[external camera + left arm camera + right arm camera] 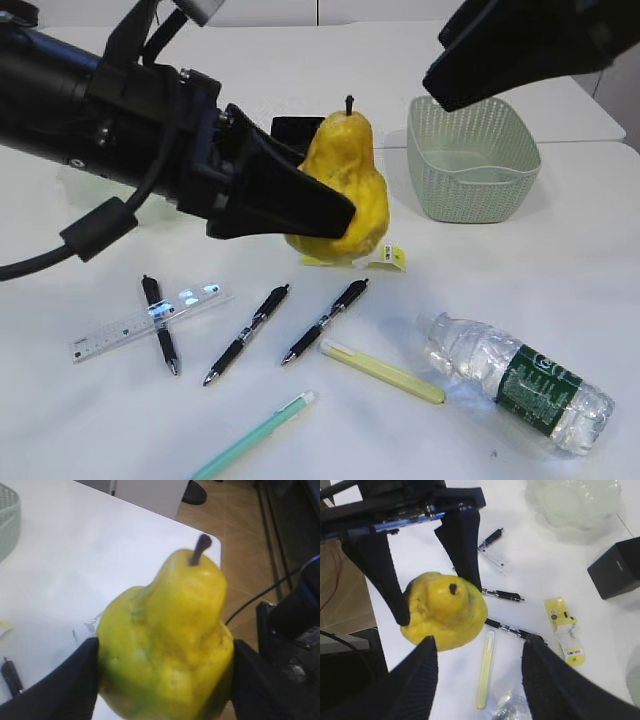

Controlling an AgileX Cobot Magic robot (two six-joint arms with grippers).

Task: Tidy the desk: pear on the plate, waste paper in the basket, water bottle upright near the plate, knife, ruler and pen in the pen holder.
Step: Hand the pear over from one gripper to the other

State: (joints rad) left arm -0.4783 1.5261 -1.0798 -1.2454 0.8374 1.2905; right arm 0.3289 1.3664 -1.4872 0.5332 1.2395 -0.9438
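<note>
Pens (245,333), knife (382,371), bottle (520,381) clutter front desk (560,260); open patch before basket (472,160).

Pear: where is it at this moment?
In the exterior view the pear is at centre, gripped between the left gripper's fingers, left of the basket and above the pens; the plate sits empty.

Yellow pear (340,185), dark stem up, upright, clamped on both sides by the left gripper's black fingers (300,195); it is well clear of the white worktop (560,280). Sage-green perforated basket (472,160) behind right. Clear ribbed water bottle (520,382), dark green label, lies on its side front right. Pale yellow knife (382,371) lies flat just left of it. Clear ruler (145,322) lies flat front left, a black pen across it. Wavy pale green plate (575,502) and black pen holder (617,575) stand apart.
</note>
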